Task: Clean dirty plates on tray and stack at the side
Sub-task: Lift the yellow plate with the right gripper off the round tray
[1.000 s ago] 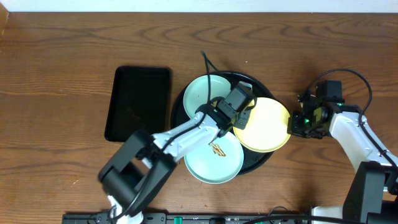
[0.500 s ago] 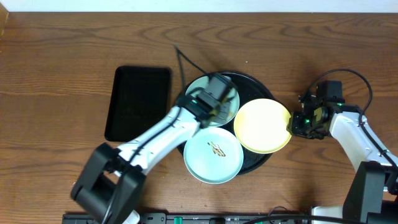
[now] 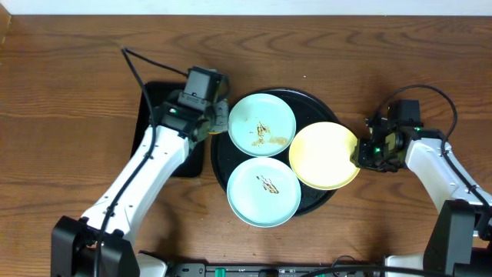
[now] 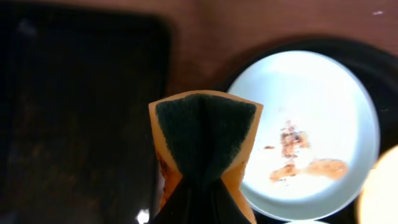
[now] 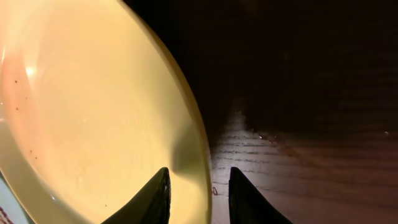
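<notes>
With the left claw [image 4: 202, 202] pinching the sponge [image 4: 205, 134], the right claw [image 5: 199, 177], open astride the 3 o'clock rim of the yellow plate [image 3: 323, 156], should clamp squarely.

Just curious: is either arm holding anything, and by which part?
The left gripper squeezes a sponge at its middle; the right gripper holds nothing.

Pretty sure robot lab or test bench, not home. Left arm [image 3: 146, 173] and right arm [image 3: 438, 165] based at near edge of wood-grain tabletop [image 3: 61, 77]. Loose black cable [image 3: 425, 86] loops off wrist. Black rail [image 3: 254, 271] with green light along bottom edge. Plates [image 3: 263, 127] on tray [image 3: 314, 101] look like staged props. Plain pale wall strip [image 3: 246, 6] up top.
</notes>
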Controlling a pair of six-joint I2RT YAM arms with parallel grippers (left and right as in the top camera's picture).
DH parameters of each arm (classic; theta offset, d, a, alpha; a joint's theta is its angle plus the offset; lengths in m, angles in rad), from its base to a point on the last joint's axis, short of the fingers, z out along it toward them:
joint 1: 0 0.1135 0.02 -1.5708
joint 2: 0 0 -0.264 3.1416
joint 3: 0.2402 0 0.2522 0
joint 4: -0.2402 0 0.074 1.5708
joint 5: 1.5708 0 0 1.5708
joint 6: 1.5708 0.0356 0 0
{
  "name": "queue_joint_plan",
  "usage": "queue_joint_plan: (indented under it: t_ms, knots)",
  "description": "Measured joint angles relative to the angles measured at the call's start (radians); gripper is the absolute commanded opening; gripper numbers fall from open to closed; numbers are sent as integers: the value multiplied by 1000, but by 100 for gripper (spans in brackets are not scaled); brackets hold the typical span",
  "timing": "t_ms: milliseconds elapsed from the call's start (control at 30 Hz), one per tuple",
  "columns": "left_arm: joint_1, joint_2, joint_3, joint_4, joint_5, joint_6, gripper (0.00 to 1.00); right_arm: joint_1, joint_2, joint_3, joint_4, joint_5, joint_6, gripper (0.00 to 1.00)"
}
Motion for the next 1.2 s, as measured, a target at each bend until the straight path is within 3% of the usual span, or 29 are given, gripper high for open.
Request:
queue_joint_plan:
  t_ms: [267,767,1200]
  knots:
    - [25,0,0,-13,0,0,7,0,0,0,5,1,16,1]
    - [25,0,0,-24,0,0,8,0,-17,2,6,60,17,1]
    - [25,0,0,-24,0,0,8,32,-256,78,72,281,-39,1]
